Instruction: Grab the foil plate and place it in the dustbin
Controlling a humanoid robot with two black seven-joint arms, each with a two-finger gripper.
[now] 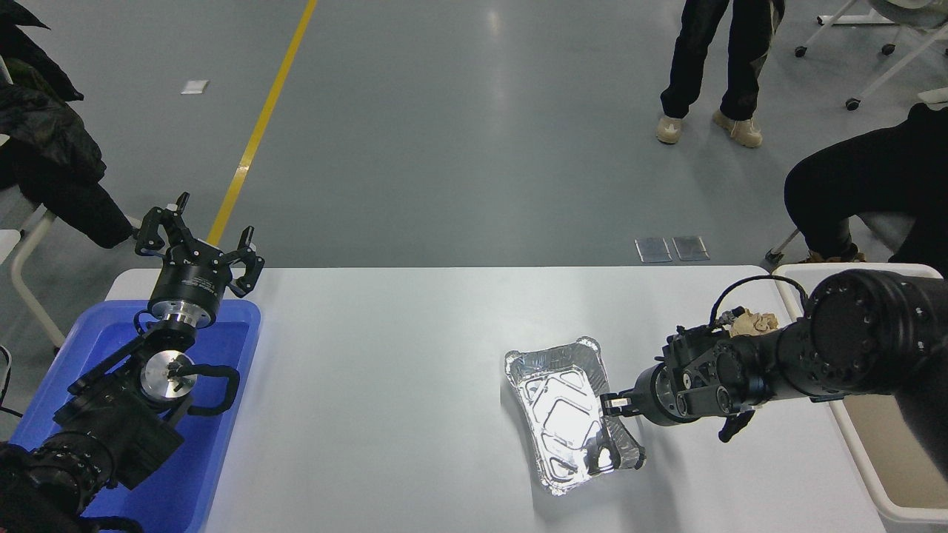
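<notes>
Reaching in from the right, the right claw (609, 403) touches the right rim of the foil plate (566, 414); I cannot tell if it pinches the rim. The shiny plate lies flat on the white surface (385, 370), right of the middle. The dustbin (866, 444) stands at the right edge, partly hidden by the black arm. The left claw (198, 248) is parked over the blue tray (215, 444), fingers spread.
</notes>
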